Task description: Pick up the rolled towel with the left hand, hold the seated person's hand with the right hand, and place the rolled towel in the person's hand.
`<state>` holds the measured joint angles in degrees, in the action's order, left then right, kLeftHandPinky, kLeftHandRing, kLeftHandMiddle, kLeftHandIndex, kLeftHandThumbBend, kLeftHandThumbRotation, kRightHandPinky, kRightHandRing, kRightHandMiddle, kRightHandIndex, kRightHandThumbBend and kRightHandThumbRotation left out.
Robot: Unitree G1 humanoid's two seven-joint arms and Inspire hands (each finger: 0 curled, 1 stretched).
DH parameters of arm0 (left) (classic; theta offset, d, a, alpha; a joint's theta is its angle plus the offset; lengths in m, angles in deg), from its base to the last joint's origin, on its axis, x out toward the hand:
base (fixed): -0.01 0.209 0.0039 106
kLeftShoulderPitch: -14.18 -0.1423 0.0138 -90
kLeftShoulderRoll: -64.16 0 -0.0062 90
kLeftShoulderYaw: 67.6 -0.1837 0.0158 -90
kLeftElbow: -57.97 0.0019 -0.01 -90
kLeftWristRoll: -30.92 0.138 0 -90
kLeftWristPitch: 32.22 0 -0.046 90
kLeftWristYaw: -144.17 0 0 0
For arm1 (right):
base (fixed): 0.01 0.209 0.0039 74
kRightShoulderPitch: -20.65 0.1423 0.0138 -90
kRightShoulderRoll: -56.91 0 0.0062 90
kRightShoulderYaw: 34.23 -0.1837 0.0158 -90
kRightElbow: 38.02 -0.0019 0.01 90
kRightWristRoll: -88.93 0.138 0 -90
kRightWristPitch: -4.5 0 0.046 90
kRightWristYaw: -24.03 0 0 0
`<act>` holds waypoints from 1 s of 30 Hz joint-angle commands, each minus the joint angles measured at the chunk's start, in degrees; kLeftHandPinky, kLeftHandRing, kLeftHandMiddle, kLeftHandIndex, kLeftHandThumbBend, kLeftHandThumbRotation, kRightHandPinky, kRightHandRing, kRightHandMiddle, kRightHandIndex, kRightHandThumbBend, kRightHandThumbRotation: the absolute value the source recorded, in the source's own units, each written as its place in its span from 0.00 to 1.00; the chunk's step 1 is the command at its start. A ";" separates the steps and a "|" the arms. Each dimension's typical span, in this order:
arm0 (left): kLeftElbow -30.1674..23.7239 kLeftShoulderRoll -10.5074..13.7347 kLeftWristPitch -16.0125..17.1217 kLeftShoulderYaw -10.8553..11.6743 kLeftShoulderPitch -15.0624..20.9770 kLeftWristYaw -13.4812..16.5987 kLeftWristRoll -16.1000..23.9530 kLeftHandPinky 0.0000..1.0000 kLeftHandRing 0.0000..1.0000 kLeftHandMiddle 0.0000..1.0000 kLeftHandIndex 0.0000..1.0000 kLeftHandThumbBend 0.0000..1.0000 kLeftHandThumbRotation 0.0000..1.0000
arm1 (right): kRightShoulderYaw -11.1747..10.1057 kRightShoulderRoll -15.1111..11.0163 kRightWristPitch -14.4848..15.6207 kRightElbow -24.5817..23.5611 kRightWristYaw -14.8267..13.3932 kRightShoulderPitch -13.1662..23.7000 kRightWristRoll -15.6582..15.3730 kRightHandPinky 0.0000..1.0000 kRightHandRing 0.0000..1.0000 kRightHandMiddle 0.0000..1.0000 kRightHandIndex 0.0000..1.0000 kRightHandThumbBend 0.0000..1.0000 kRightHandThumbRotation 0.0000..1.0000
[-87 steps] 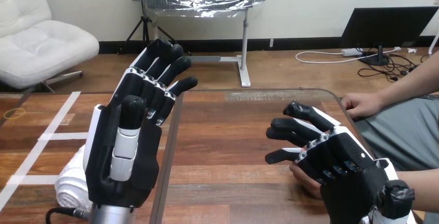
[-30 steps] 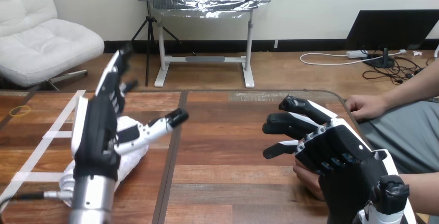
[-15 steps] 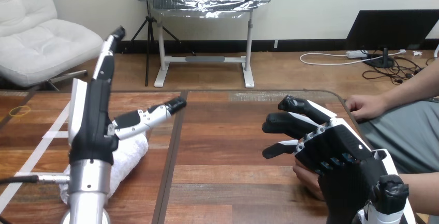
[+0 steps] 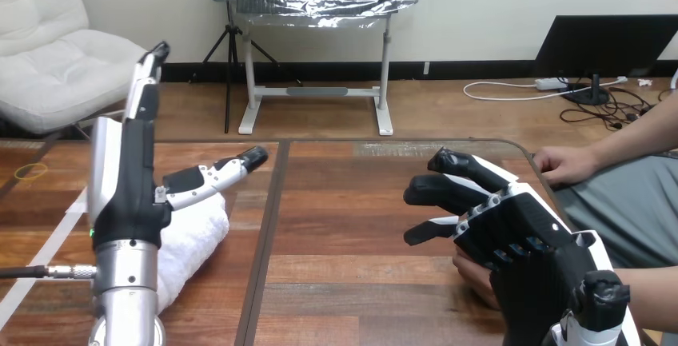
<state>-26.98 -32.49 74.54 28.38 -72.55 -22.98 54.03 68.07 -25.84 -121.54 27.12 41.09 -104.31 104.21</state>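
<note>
The rolled white towel (image 4: 192,238) lies on the table at the lower left. My left hand (image 4: 121,190) stands edge-on just left of it, fingers straight and pointing up, thumb stretched out to the right above the towel's far end. It grips nothing. At the lower right, my right hand (image 4: 520,242) lies over the person's hand (image 4: 472,276), which peeks out from under its palm. Its fingers are lightly bent and point left, with their tips free in the air.
The person's other hand (image 4: 560,162) rests at the table's right edge. A dark seam (image 4: 264,242) runs down the table right of the towel. White tape lines (image 4: 36,254) and a yellow band (image 4: 30,172) mark the far left.
My left hand has turned edge-on and shifted left, and more of the towel shows to its right. The right hand and the person's hands have stayed put.
</note>
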 commanded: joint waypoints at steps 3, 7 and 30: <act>1.14 2.19 -3.70 -1.41 4.14 3.71 5.93 0.82 0.95 0.99 0.96 1.00 0.20 | -0.33 0.91 -0.43 -1.46 -0.30 2.81 0.04 0.57 0.74 0.74 0.77 0.80 1.00; 2.07 3.16 -6.35 -2.52 4.74 7.22 11.23 0.80 0.94 0.98 0.95 1.00 0.21 | -0.35 0.80 -0.34 -1.50 -0.21 2.82 0.21 0.57 0.73 0.74 0.77 0.80 1.00; 7.15 3.36 -22.56 -7.16 8.47 14.11 22.52 0.84 0.89 0.91 0.88 1.00 0.19 | -0.39 0.71 -0.88 -1.25 0.13 2.87 0.47 0.57 0.73 0.74 0.77 0.80 1.00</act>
<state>-20.59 -30.13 54.59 22.66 -69.02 -9.59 74.73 68.06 -25.86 -121.55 27.12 41.19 -104.14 104.36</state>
